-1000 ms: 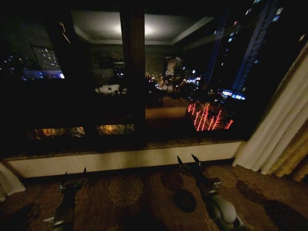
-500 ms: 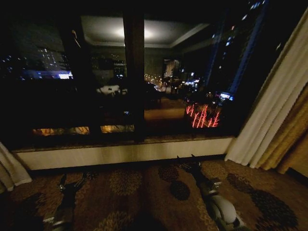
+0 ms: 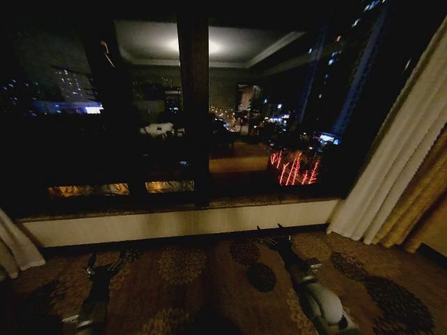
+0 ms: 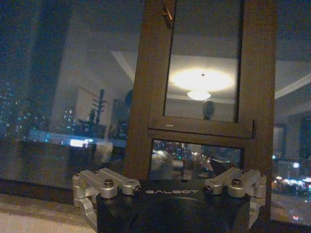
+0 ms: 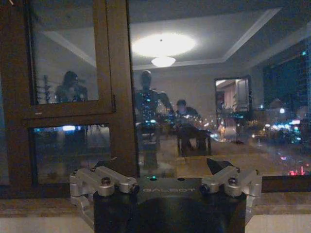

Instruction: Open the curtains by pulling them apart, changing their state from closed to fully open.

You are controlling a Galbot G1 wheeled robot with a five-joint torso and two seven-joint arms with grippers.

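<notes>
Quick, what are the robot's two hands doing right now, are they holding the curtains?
Left hand: open, holding nothing, low over the carpet.
Right hand: open, holding nothing, low near the window sill.

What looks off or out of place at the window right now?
Nothing stands out. The sheer curtains are drawn apart: one panel bunched at the right beside the golden drape, the other at the left edge. The window is bare. Left tool and right tool, both open, sit low over the carpet.

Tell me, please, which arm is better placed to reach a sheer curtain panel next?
Probably the right: the right gripper points at the glass, left of the sheer panel bunched at the window's right, while the left gripper sits lower, short of the left panel.
</notes>
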